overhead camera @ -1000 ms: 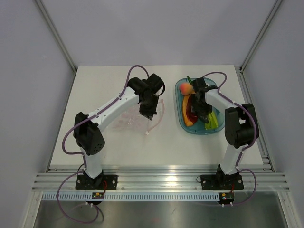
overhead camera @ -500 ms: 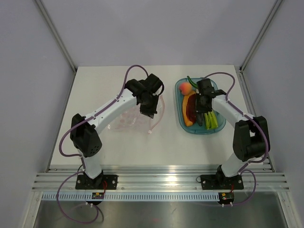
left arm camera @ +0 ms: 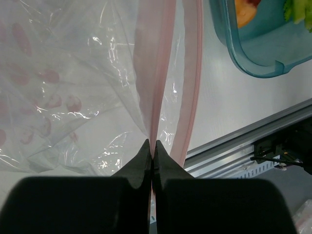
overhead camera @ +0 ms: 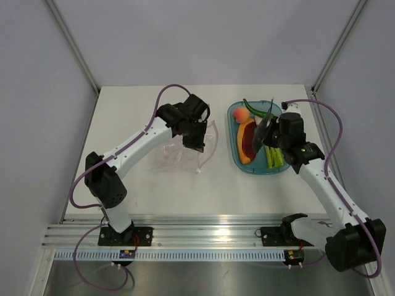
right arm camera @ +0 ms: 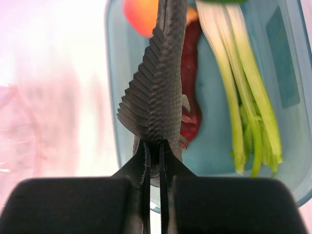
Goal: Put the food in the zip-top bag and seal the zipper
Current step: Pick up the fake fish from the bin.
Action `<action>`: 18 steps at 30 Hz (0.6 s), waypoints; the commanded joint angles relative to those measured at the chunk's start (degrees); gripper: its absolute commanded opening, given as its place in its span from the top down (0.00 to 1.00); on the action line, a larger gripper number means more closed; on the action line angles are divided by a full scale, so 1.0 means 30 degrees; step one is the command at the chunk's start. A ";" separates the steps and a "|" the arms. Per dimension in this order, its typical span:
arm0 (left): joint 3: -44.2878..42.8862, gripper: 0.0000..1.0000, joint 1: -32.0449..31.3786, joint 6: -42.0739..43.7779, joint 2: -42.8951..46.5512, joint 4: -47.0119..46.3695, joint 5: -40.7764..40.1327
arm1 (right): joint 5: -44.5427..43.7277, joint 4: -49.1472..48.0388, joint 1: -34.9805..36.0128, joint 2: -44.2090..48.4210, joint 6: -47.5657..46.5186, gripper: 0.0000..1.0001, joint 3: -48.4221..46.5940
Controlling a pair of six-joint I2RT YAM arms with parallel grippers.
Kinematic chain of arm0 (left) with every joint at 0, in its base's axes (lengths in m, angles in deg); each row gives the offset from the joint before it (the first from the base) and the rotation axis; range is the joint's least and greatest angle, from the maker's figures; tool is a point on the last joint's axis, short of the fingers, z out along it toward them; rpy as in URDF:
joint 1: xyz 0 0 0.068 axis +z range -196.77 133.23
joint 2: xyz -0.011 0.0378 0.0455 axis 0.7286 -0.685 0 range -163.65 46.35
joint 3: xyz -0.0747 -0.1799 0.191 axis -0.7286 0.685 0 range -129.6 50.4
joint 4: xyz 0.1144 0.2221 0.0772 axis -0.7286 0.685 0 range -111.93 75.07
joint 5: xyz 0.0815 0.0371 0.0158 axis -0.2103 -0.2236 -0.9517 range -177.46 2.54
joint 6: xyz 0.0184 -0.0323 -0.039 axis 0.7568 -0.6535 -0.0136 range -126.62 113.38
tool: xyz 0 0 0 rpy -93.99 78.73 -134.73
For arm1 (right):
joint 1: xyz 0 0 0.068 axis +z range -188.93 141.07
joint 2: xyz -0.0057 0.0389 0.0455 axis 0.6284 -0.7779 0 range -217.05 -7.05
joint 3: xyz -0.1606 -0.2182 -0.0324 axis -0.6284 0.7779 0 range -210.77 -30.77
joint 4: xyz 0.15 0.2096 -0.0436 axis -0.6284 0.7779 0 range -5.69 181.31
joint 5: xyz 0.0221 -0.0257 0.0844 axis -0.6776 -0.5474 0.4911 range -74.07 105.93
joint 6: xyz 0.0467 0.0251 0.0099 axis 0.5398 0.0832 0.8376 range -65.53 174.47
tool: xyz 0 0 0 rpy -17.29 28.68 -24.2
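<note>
The teal tray [overhead camera: 234, 152] sits on the tabletop [overhead camera: 142, 111], and everything here is placed from it. Just to the tray's left lies the zip-top bag [overhead camera: 171, 154], crinkly and clear with faint pink prints. Its mouth edge is the side nearest the tray. The left tool [left arm camera: 152, 146] has its fingers pressed together on one strip of the pinkish zipper [left arm camera: 154, 73]. The strip runs straight away from the fingertips in the left wrist view. The second zipper strip stands apart from it on the tray side, so the mouth gapes along that stretch. Over the tray, the right tool [right arm camera: 152, 145] is clamped on the lower end of a dark grey fish-shaped piece [right arm camera: 157, 87] with scales and a ribbed fin. The piece stands up from the fingertips, and in the right wrist view it covers part of the tray's bag-side wall. Whether it touches the pieces below cannot be told. Inside the tray, the round orange peach [overhead camera: 241, 115] lies at the far end on the bag side. The dark green chili [overhead camera: 253, 106] curves along the far rim beside it. The orange-and-red wedge [overhead camera: 247, 143] runs lengthwise down the bag-side half, and the light green stalks [right arm camera: 243, 97] lie along the other half, away from the bag.
</note>
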 commanded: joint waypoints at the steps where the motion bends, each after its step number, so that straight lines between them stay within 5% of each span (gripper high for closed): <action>1: -0.1813 1.00 0.0186 -0.0182 -0.0259 -0.0887 0.1841 | 0.0785 -0.2472 -0.0094 0.1972 0.1411 1.00 0.0362; 13: -0.3308 1.00 0.1065 -0.0767 -0.0787 -0.1795 0.5211 | 0.3190 -0.4962 0.0928 0.5228 0.4635 1.00 -0.0780; 18: -0.3719 1.00 0.1065 -0.0943 -0.1050 -0.1824 0.5563 | 0.0063 -0.5695 0.4997 0.3795 0.4138 1.00 -0.2066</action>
